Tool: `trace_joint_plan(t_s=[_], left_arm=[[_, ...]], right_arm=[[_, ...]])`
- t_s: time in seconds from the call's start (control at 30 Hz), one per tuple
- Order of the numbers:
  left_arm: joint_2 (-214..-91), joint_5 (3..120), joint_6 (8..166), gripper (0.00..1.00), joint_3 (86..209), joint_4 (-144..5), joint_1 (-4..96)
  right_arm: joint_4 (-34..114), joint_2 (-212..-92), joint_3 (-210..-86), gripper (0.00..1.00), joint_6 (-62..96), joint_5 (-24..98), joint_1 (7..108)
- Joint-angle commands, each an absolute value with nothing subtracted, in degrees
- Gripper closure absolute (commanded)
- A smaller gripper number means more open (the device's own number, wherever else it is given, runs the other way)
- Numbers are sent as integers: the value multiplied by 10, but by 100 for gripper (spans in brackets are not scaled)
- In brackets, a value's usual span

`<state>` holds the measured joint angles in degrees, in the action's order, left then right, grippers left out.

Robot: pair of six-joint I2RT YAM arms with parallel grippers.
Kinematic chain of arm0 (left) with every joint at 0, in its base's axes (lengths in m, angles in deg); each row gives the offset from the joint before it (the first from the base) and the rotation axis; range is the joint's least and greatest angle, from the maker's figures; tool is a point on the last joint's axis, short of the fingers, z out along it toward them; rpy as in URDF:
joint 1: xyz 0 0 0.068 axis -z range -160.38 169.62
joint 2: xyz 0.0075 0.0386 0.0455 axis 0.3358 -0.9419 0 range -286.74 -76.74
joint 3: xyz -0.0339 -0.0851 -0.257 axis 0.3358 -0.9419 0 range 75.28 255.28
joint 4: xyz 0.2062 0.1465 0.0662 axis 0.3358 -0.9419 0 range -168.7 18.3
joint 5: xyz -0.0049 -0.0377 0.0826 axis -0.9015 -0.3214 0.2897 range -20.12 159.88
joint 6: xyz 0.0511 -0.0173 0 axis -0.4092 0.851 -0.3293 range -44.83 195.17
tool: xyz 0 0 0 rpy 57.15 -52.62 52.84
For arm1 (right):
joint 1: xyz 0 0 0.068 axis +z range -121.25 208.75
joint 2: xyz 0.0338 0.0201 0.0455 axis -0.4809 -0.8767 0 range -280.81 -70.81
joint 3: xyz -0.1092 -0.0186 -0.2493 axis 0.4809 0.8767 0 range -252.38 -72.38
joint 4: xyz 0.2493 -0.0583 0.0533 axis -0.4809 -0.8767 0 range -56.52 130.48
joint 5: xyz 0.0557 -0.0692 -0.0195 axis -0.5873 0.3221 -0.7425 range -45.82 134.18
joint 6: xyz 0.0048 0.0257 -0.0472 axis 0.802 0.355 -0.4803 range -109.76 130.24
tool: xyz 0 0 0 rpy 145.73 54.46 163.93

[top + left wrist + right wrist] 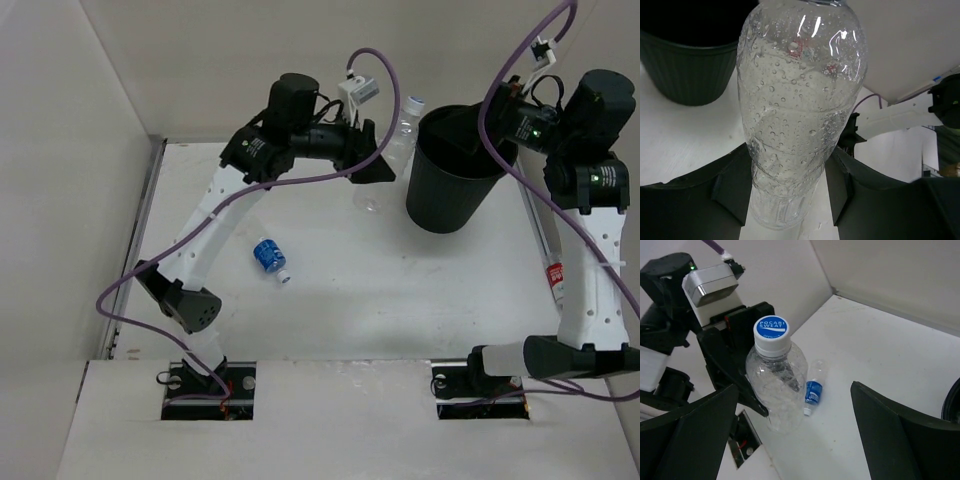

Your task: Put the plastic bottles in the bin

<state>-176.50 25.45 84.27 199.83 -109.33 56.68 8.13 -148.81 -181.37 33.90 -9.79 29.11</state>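
Three bottles: one lying at left of centre, one gripped, one at the right edge.
Small clear plastic bottle with blue label [269,257]: lying on its side on the white table [400,310], white cap toward the near edge, well apart from the bin.
Left gripper [785,200]: clamped on the lower body of the plain clear bottle, one dark finger on each side.
Plain clear plastic bottle with blue-topped white cap [400,135]: lifted off the table, tilted, cap end just beside the bin's left rim; droplets inside the wall.
Round black plastic bin [455,175]: upright at far right of centre, mouth open upward.
Right gripper [795,390]: fingers spread wide, nothing between them; hovering by the bin's rim.
Red-labelled bottle [555,278]: lying at the table's right edge, beside the right arm.
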Motion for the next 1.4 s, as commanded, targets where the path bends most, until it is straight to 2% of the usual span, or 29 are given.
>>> trace_joint_plan(t_s=[0.0, 0.17, 0.7, 0.97, 1.1, 1.17, 1.37], left_arm=[[-1761, 194, 901, 81, 2022, -956, 583], [-1776, 190, 937, 82, 2027, -909, 601], [-1832, 203, 966, 81, 2055, -867, 611], [-1838, 196, 966, 82, 2051, -859, 579], [-1838, 193, 964, 82, 2047, -858, 555], [-1842, 193, 964, 82, 2053, -858, 546], [-1856, 193, 967, 82, 2080, -852, 557]], right_arm=[[166, -1452, -1791, 0, 380, -133, 277], [163, -1436, -1767, 0, 373, -50, 262], [204, -1441, -1767, 0, 399, -89, 308], [208, -1442, -1787, 0, 413, -63, 276], [204, -1438, -1794, 0, 419, 8, 246], [207, -1438, -1794, 0, 423, -36, 247], [195, -1438, -1760, 0, 392, -31, 305]])
